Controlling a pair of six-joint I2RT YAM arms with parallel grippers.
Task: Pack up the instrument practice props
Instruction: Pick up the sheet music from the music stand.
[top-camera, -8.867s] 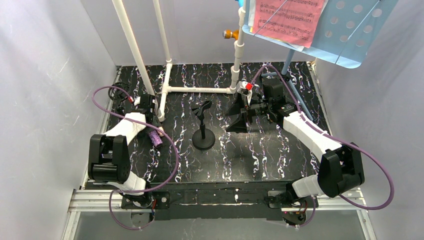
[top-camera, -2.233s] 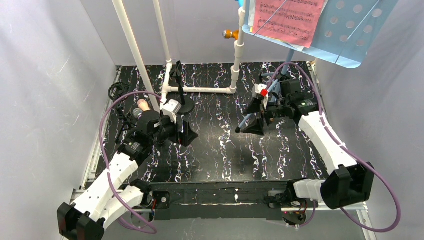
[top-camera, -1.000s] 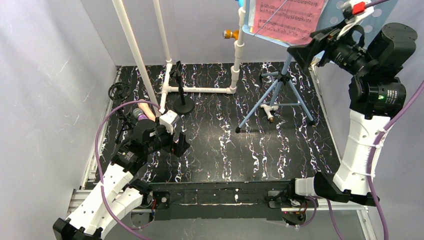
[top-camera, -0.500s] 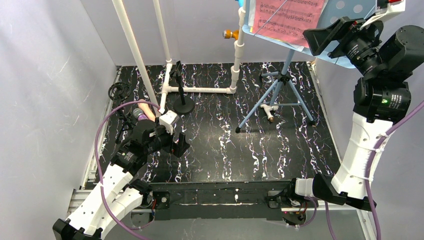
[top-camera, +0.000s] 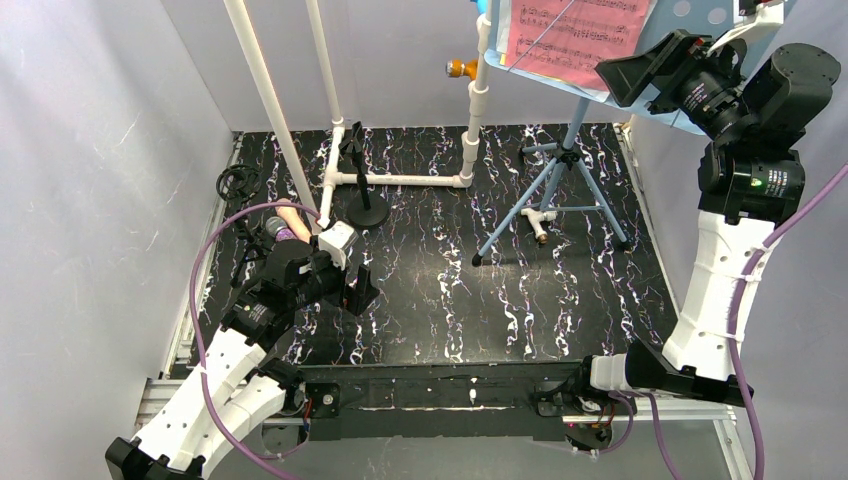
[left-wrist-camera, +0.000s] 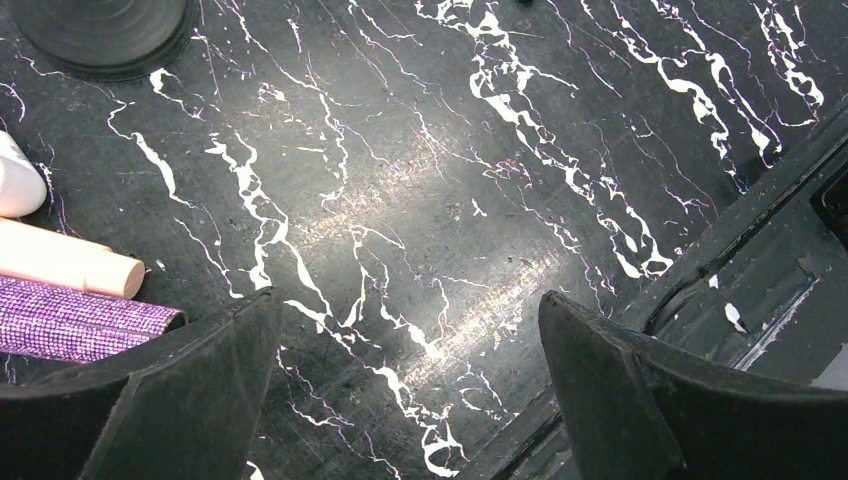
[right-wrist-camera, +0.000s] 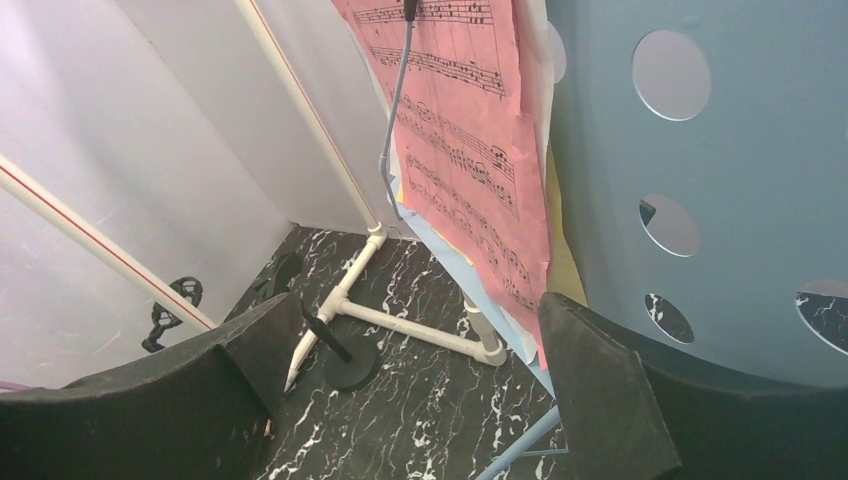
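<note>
One change — right fingers (top-camera: 640, 72) up beside pink pages (top-camera: 575, 35)

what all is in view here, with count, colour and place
music rack: one, light blue, raised far right on a blue stand
pink sheet-music page: one, on the rack; paler sheets behind, count unclear
round-base mic mount: one, black, far centre-left
tripod mount: one, black, far-left corner
pink microphone: one, lying at left
purple microphone: one, glittery, beside the pink one
pipe frame: one, white, at back
knob: one, orange, on pipe frame
table: one, black marbled
left gripper: open, low over table
right gripper: open, raised, facing the pink page
</note>
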